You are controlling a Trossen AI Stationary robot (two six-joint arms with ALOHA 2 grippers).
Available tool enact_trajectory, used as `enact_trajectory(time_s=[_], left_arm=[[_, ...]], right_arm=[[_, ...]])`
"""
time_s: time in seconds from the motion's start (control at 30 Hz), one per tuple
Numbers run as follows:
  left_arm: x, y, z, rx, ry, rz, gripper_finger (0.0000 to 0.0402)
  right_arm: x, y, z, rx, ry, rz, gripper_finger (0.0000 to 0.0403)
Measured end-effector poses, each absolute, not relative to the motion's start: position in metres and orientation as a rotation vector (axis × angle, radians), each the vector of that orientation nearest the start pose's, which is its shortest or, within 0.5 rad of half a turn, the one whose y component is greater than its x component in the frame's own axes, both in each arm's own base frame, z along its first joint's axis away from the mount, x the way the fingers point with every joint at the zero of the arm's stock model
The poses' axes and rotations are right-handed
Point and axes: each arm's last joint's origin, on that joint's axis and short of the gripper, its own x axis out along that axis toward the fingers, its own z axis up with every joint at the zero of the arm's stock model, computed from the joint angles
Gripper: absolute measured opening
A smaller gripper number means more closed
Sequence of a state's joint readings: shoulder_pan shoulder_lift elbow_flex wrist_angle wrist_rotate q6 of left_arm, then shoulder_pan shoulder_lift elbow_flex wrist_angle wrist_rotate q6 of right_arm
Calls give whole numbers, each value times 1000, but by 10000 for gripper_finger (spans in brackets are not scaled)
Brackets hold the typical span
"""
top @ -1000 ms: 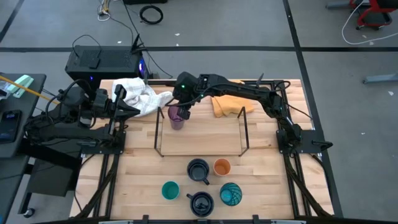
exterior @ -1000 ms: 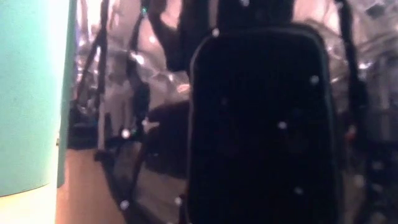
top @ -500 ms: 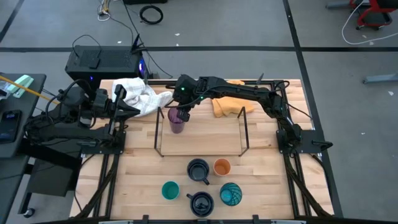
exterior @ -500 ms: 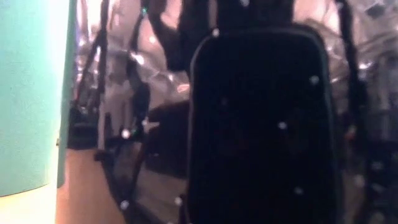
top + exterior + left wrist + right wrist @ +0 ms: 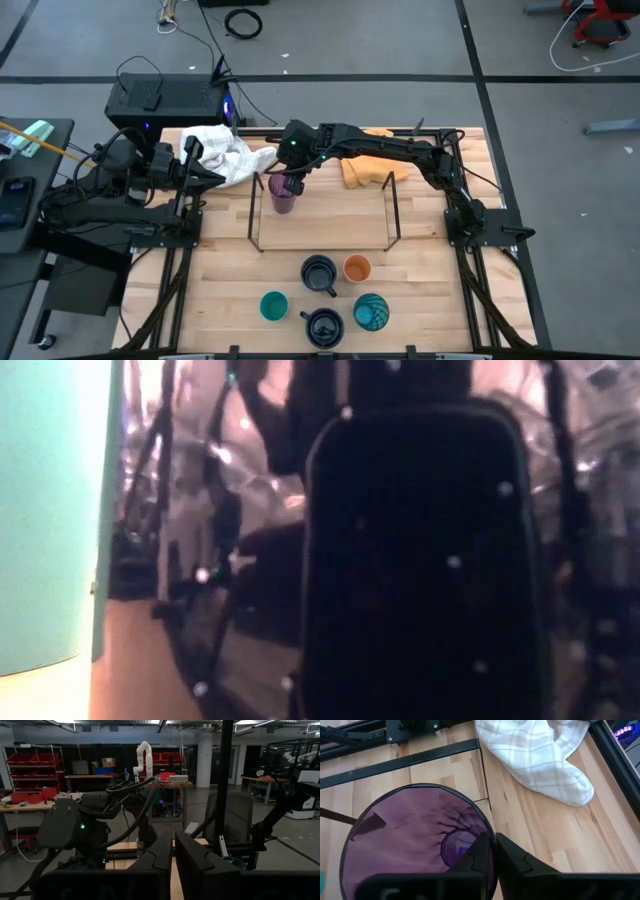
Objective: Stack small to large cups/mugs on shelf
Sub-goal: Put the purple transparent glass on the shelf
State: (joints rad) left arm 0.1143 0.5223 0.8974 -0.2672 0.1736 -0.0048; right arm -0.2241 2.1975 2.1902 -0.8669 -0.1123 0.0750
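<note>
Right pincer (image 5: pixel 492 851): pinching the purple tumbler's (image 5: pixel 415 835) rim at the shelf (image 5: pixel 322 215).
Left pincer (image 5: pixel 173 851): resting nearly closed, empty.
Risk: releasing off-level could be tipping the tumbler.

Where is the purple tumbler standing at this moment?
In the high view, the purple tumbler stands at the left end of the wire shelf, just beside the white cloth.
</note>
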Motion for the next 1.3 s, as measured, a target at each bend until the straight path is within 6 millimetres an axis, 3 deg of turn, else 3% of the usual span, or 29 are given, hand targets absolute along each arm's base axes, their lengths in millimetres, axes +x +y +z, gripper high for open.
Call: enact_trajectory(time_s=[0.53, 0.77, 1.3], left_arm=[[93, 6, 391, 11, -106, -59, 31], [93, 6, 391, 11, -106, -60, 30], [93, 6, 391, 11, -106, -59, 35]], right_arm=[[471, -104, 302, 215, 857, -137, 94], [471, -104, 312, 205, 818, -133, 104], [471, -104, 312, 206, 819, -134, 113]])
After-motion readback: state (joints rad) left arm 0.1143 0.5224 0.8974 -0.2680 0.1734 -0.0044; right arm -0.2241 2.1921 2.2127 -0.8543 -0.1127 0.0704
